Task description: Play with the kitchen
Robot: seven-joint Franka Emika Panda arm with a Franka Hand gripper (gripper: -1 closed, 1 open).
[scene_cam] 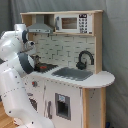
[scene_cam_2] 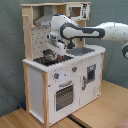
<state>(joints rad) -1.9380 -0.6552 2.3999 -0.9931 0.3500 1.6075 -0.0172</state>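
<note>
The robot arm's tool [scene_cam_2: 51, 49], its grip impossible to tell, is at a small pot [scene_cam_2: 49, 55] over the toy kitchen [scene_cam_2: 60, 85] stovetop [scene_cam_2: 52, 60].

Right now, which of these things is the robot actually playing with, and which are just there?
Part of the play:
- the kitchen
- the hand, above the stovetop
- a small pot at that hand, though whether it is gripped is impossible to tell

Just there:
- the grey curtain
- the wooden table
</note>
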